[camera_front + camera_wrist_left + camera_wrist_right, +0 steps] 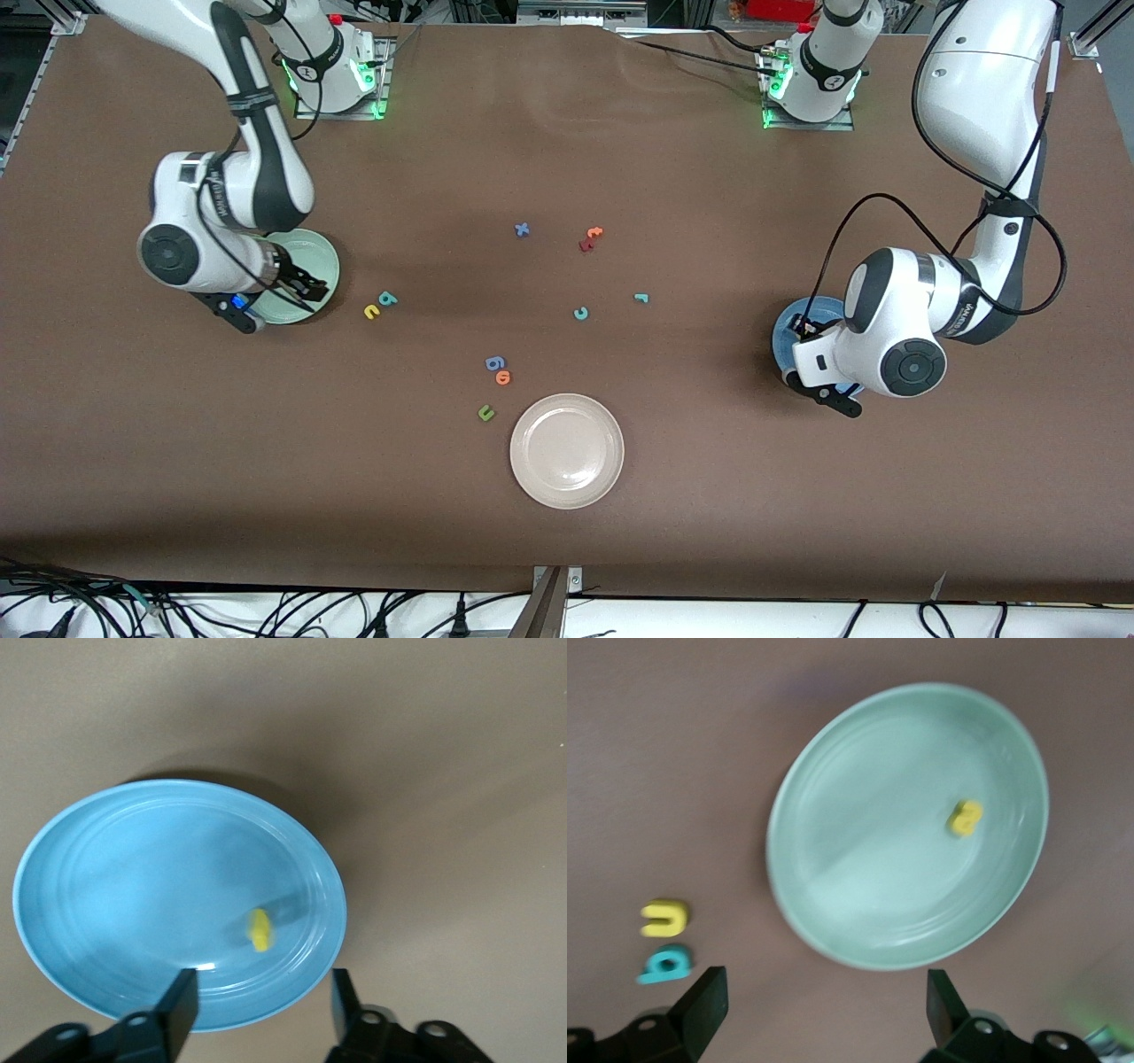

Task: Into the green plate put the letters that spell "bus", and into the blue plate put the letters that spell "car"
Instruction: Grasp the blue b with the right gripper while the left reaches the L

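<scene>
The yellow s [965, 818] lies in the green plate [833, 859] and the yellow a [260, 930] in the blue plate [106, 877]; both grippers hang over their plates, jaws open and empty. The yellow u [371, 311] and teal b [388, 299] sit just beside the green plate, so the right gripper [824, 1001] should likely take one next, pinching it squarely. The left gripper [261, 997] has farther to go for the teal c [581, 313] and teal r [641, 298], mid-tabletop. The brown tabletop [797, 496] looks matte and flat; a beige plate [567, 450] and stray letters lie nearer the camera.

You see a pale green plate [859, 904] holding a yellow s [965, 818], a blue plate [115, 895] holding a yellow letter [260, 930], all on a plain brown table [709, 496].
</scene>
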Controlling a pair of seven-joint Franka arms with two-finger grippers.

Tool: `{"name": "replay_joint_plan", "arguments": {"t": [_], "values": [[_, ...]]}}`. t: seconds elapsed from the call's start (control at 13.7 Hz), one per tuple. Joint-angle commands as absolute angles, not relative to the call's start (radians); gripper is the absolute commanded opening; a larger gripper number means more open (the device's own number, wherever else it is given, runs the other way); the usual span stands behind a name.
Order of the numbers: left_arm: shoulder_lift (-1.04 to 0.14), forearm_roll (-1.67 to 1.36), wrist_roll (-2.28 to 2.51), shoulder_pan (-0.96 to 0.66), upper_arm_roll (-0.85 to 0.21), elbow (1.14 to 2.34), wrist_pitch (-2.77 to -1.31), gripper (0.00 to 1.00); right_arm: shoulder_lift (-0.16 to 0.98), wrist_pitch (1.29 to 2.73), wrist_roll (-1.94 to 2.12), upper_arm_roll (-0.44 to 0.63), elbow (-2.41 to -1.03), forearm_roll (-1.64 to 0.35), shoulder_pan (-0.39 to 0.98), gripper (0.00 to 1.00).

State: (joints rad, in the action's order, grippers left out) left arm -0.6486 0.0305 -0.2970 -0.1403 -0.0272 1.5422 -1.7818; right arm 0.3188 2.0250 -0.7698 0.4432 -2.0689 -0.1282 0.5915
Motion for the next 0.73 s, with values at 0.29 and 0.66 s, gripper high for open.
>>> {"name": "replay_joint_plan", "arguments": {"t": [0.29, 0.66], "values": [[-0.629, -0.060, 0.007, -0.150, -0.113, 1.569, -1.830, 1.00, 0.406, 2.173, -0.899, 0.451, -2.046, -0.278, 0.702, 0.99], [-0.634, -0.080, 0.430, -0.179, -0.213, 1.585, -1.925, 1.00, 0.475, 2.290, -0.930, 0.422, -2.069, -0.311, 0.718, 0.99]]}}
